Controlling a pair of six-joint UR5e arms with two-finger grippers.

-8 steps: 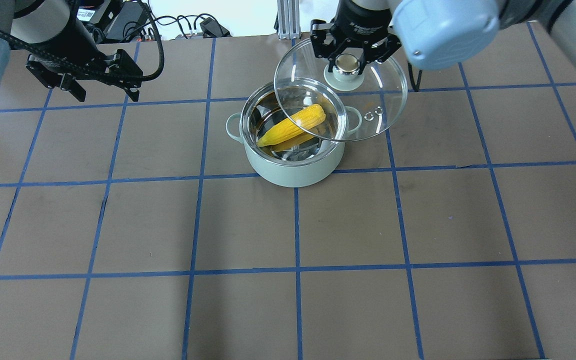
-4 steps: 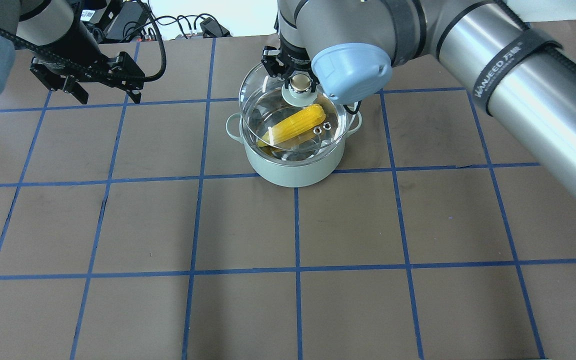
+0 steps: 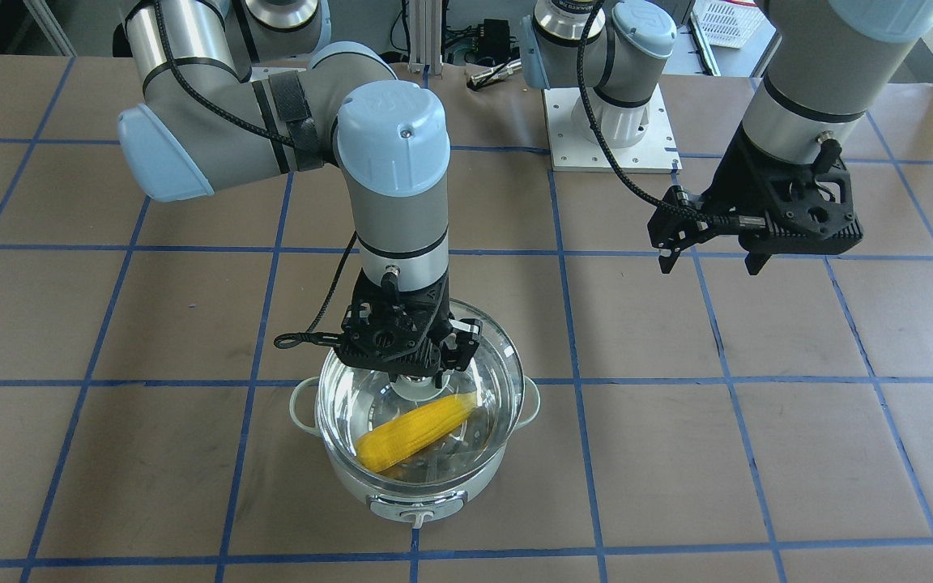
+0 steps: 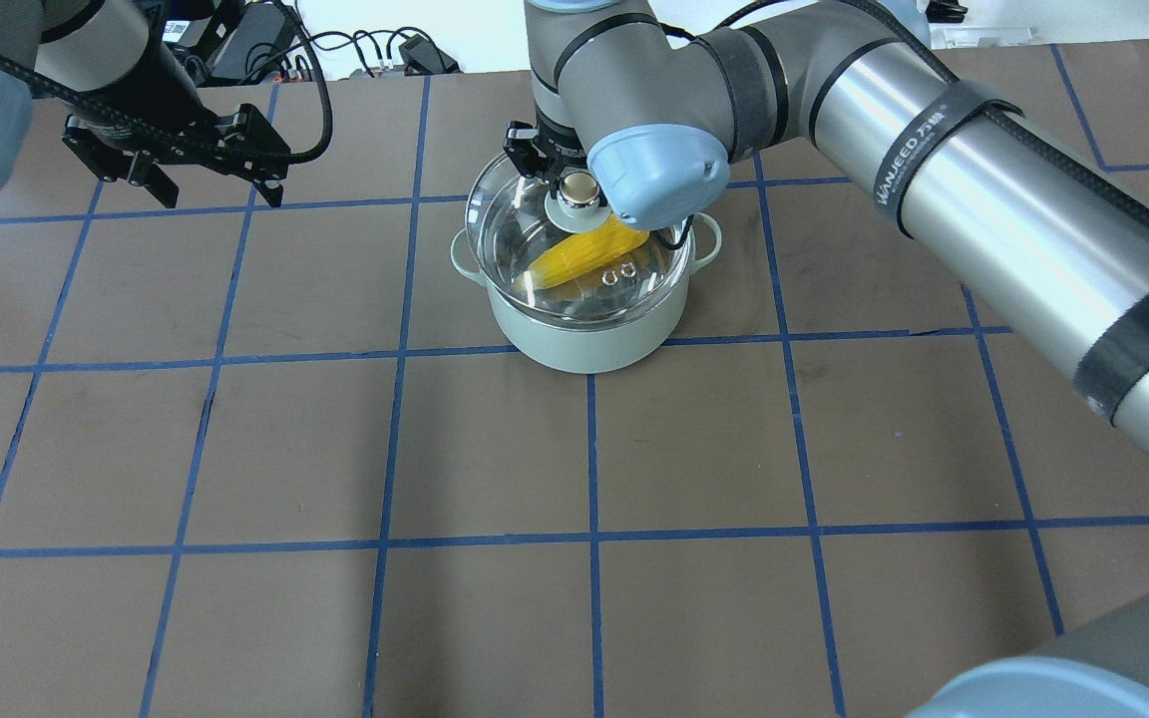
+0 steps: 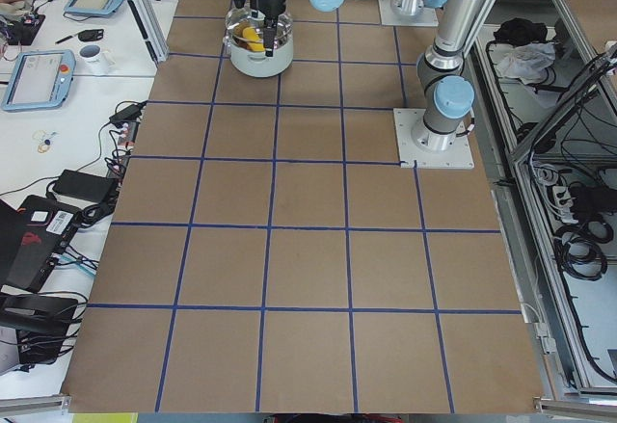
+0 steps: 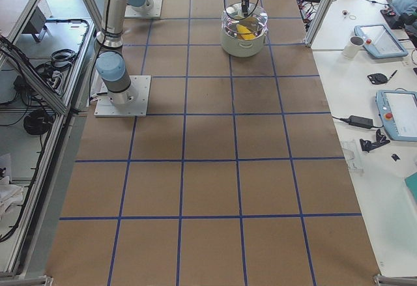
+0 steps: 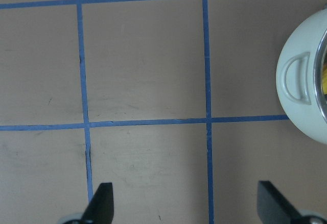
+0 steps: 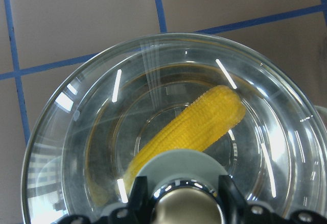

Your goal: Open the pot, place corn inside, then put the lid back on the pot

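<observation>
Now, right hand [image 4: 579,191]: clamped on lid [image 4: 525,234]
pot [image 4: 584,344]: directly below hand, lid looks almost seated
left hand [image 3: 709,263]: gaping, empty, well apart

Mint pot [image 4: 584,344] upright; yellow corn [image 4: 570,261] slanted inside — clear lid [image 4: 515,239] over rim, not yet seated.

I'm looking at a brown table [image 4: 235,449] gridded with blue tape [image 4: 591,449]; white benches [image 6: 388,201] beyond its far edge carry teach pendants [image 6: 399,113].
</observation>
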